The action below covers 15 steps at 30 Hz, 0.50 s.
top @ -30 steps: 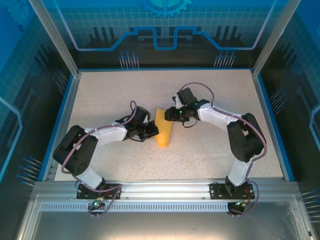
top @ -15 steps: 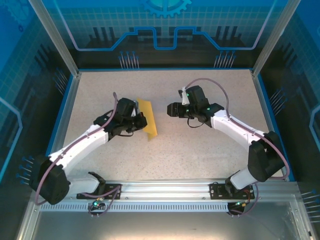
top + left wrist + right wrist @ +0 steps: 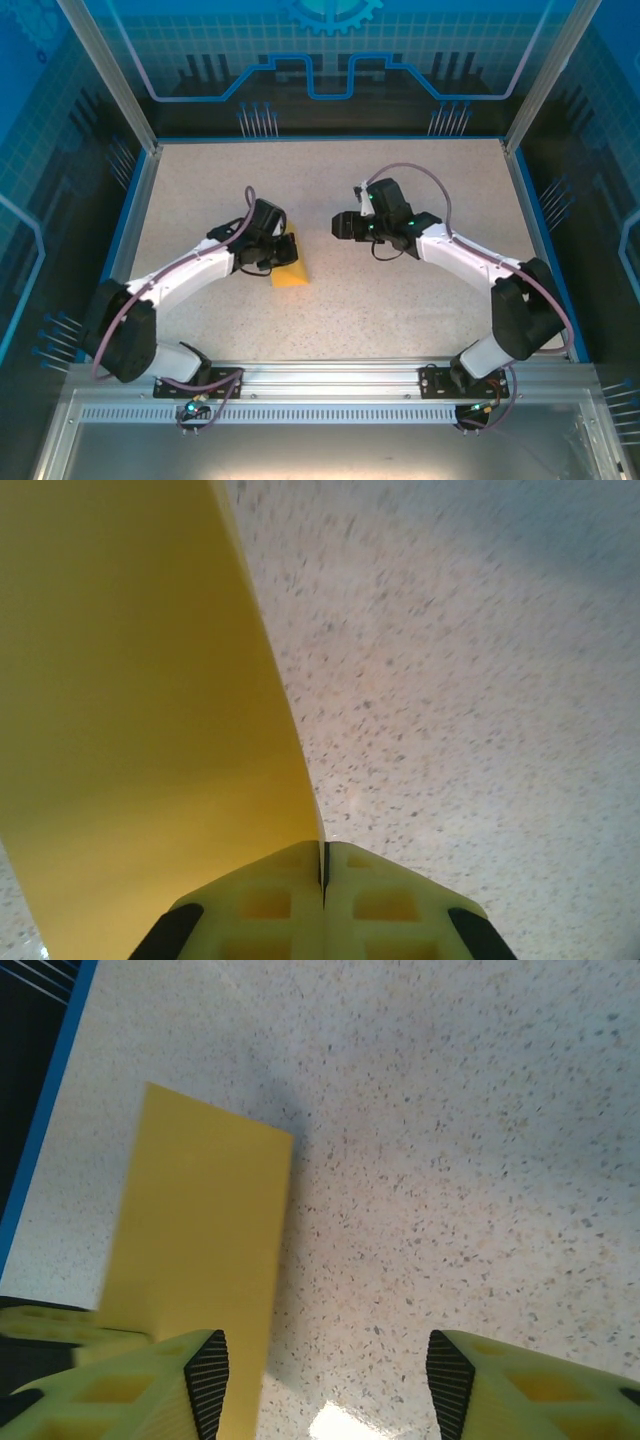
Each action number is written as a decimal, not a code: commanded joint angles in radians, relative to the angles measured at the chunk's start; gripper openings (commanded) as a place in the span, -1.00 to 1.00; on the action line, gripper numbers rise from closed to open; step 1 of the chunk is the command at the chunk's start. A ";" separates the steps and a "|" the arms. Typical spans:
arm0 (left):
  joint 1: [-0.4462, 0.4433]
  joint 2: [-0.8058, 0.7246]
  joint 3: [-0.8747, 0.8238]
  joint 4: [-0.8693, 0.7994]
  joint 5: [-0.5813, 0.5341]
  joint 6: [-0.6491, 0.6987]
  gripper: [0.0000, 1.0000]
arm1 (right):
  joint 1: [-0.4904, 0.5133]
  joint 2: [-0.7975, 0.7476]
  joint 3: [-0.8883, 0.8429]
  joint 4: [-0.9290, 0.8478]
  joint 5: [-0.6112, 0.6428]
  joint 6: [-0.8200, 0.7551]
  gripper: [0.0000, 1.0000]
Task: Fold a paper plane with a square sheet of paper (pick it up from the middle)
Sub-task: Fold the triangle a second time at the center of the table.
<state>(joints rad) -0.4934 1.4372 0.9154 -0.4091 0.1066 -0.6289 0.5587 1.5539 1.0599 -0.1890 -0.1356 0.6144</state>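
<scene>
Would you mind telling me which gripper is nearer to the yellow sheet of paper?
Left. The left gripper is clamped on the sheet of paper; the right gripper hangs open, apart, off to its right.

The square sheet of paper [image 3: 291, 271], orange-yellow and folded into a narrow rectangle, is pinched at one edge in the left gripper [image 3: 284, 252].

Lab robot cell: aluminium-framed enclosure [image 3: 110, 80], speckled table [image 3: 400, 300].

Your top view looks down from high behind the near edge at the whole table [image 3: 400, 300]. Both wrist views sit close above it. All three share the yellow paper [image 3: 200, 1250].
</scene>
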 commanded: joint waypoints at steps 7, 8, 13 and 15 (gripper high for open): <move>0.010 0.098 -0.102 0.192 0.107 -0.017 -0.90 | 0.072 0.212 0.099 0.040 -0.106 0.013 -0.11; 0.014 0.095 -0.106 0.182 0.098 -0.020 -0.90 | 0.081 0.238 0.118 0.039 -0.116 0.013 -0.15; 0.033 0.086 -0.142 0.190 0.086 -0.035 -0.89 | 0.118 0.355 0.204 0.012 -0.139 0.021 -0.32; 0.033 0.104 -0.132 0.188 0.088 -0.035 -0.89 | 0.127 0.389 0.226 -0.009 -0.133 0.023 -0.37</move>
<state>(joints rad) -0.4694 1.5364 0.7834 -0.2405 0.1806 -0.6525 0.6640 1.9079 1.2411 -0.1719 -0.2428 0.6315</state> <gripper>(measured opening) 0.066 0.325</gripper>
